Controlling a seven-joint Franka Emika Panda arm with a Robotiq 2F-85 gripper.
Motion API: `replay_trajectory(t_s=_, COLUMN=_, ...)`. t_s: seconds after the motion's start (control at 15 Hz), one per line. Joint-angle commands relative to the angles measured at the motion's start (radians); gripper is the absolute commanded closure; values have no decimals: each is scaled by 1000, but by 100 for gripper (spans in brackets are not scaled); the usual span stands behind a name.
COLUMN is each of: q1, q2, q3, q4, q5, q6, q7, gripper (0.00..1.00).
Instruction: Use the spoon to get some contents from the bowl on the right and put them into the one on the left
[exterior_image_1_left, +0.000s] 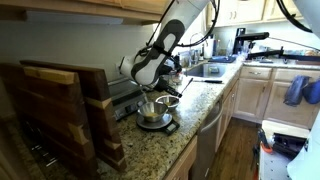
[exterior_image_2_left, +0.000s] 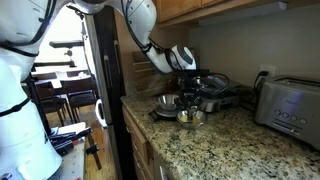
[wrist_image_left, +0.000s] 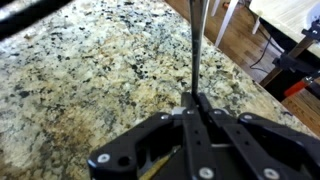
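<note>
Your gripper (wrist_image_left: 196, 108) is clamped hard on the spoon (wrist_image_left: 194, 50), with the jaws pressed against its thin dark handle. In the wrist view the handle runs straight out from the jaws, up the middle of the picture and off the top edge, so the scoop end is out of sight. Beneath it lies only the speckled granite counter (wrist_image_left: 90, 70), and no bowl shows there.

The contents show yellow in the exterior views. Both bowls hold some, but you cannot tell whether the spoon is loaded.

Two metal bowls stand close together on the counter. In an exterior view the nearer bowl (exterior_image_2_left: 190, 117) sits on the toaster's side of the pair. The farther bowl (exterior_image_2_left: 167, 101) sits on the side away from the toaster (exterior_image_2_left: 290, 100). Both are well apart from the toaster, toward the counter's end.

The gripper hangs above the pair, so the bowls lie below it, along the line of the handle. The coming move likely turns on that long axis. You need to know which bowl the hidden scoop end is over, and these pictures do not settle it.
</note>
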Motion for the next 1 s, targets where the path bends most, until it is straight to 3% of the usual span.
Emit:
replay_trajectory(t_s=0.0, q1=31, q2=11, q3=14, q4=14, q5=-80, q6=-84, q7=1, gripper=97)
replay_trajectory(t_s=0.33, q1=27, q2=12, q3=34, q4=-10, q5=-117, q6=-125, q7=9, gripper=97)
replay_trajectory(t_s=0.93, q1=-2, q2=85, q3=25, q4=38, q5=-263, q6=-55, q7=111, gripper=97)
